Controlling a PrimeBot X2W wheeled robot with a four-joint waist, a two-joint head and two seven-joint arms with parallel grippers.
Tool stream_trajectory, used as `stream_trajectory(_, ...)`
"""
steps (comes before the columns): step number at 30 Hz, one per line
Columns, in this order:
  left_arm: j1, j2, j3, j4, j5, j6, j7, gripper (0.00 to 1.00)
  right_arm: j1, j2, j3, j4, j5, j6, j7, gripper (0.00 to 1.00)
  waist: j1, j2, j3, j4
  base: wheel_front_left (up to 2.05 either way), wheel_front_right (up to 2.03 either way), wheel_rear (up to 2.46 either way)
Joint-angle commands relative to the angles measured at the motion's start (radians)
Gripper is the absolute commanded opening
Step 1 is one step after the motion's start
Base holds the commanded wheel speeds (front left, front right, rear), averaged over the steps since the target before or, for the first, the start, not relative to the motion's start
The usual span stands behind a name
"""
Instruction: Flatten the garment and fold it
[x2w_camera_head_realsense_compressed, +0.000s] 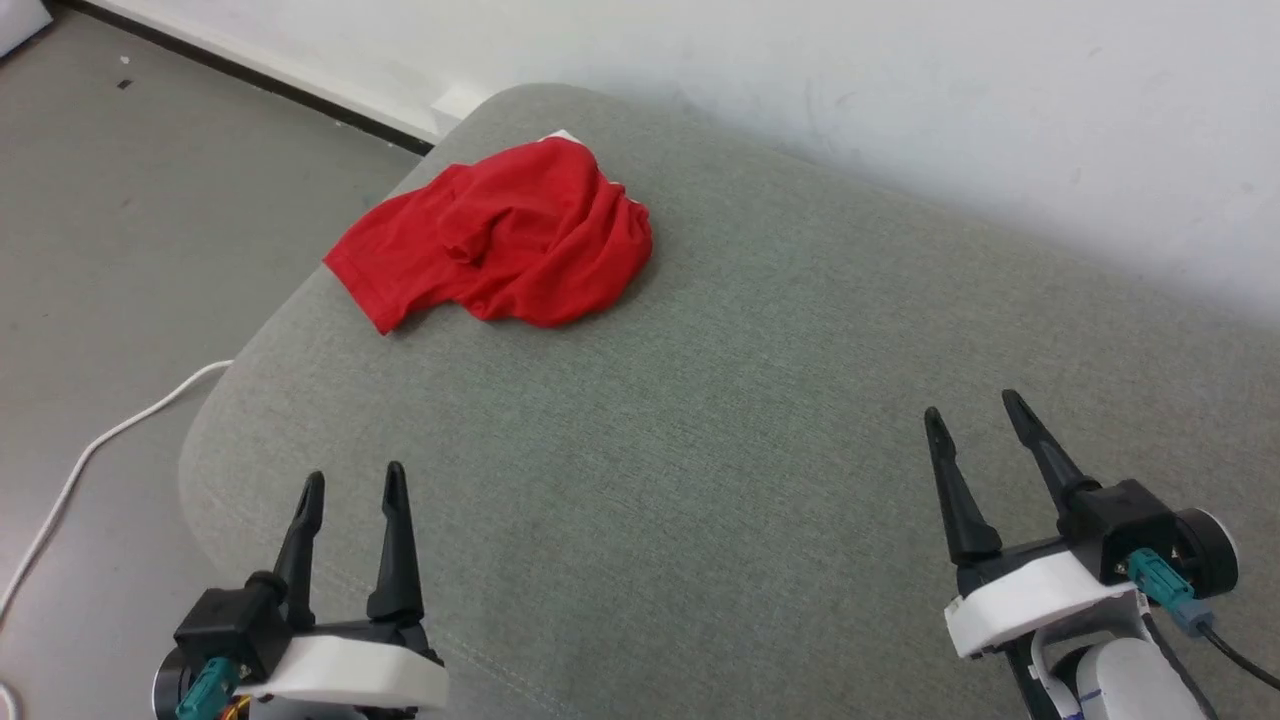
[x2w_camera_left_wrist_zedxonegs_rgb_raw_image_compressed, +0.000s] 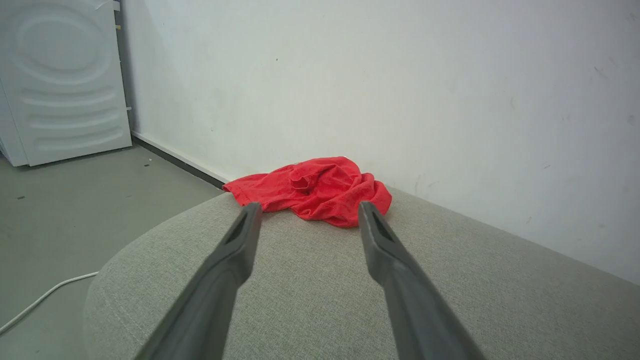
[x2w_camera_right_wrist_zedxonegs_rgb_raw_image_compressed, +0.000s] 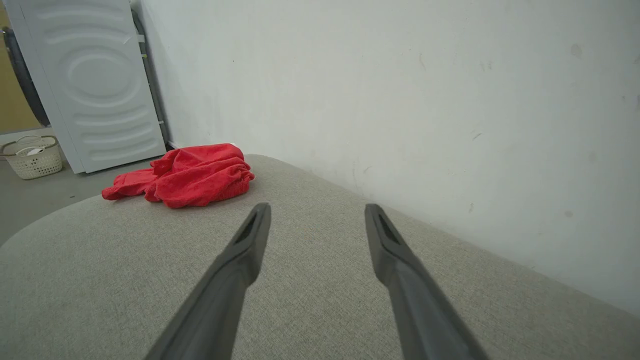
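Here the crumpled red garment (x2w_camera_head_realsense_compressed: 500, 235) lies far left on the grey padded surface (x2w_camera_head_realsense_compressed: 700, 450); the left claw (x2w_camera_head_realsense_compressed: 355, 473) and right claw (x2w_camera_head_realsense_compressed: 971, 404) hover near, wide open, empty.

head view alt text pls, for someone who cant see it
A crumpled red garment lies near the far left corner of a grey fabric-covered surface against a white wall. The left gripper and right gripper are open and empty at the near side, well short of it; a white cable trails on the floor at left.
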Motion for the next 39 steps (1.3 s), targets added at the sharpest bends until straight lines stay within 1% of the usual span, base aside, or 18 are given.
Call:
stream_trajectory(1,0.018,-0.005,0.004,0.005,-0.009,0.001,-0.01,1.0,-0.019,0.003,0.004,0.007,-0.005,-0.002,-0.009,1.0,0.0,-0.0001,-0.002,0.009,0.0,0.0,0.0)
stream_trajectory(12,0.026,-0.005,0.004,0.014,-0.024,-0.008,-0.033,1.0,-0.024,0.003,0.007,0.025,-0.006,-0.002,-0.032,1.0,0.0,-0.0001,-0.007,0.055,0.0,0.0,0.0)
stream_trajectory(25,0.026,-0.005,-0.002,0.006,-0.022,-0.004,-0.033,1.0,-0.017,0.003,-0.001,0.025,-0.007,-0.002,-0.032,1.0,0.0,-0.0001,-0.01,0.052,0.0,0.0,0.0)
stream_trajectory(31,-0.017,-0.005,-0.011,-0.021,0.004,-0.029,-0.033,1.0,-0.007,0.003,-0.022,0.011,-0.01,-0.002,-0.025,1.0,0.0,-0.0001,-0.002,0.052,0.0,0.0,0.0)
stream_trajectory(34,-0.072,0.019,-0.022,-0.042,0.005,-0.052,-0.016,1.0,0.004,0.003,-0.039,-0.013,-0.015,-0.002,-0.009,1.0,0.0,-0.0001,0.005,0.049,0.0,0.0,0.0)
stream_trajectory(37,-0.161,0.062,-0.016,-0.092,0.004,-0.066,0.036,1.0,0.01,0.003,-0.054,-0.052,-0.026,-0.002,0.012,1.0,0.0,-0.0001,0.022,0.041,0.0,0.0,0.0)
stream_trajectory(39,-0.232,0.082,-0.002,-0.117,-0.018,-0.073,0.075,1.0,0.007,0.003,-0.062,-0.083,-0.034,-0.002,0.03,1.0,0.0,-0.0001,0.043,0.035,0.0,0.0,0.0)
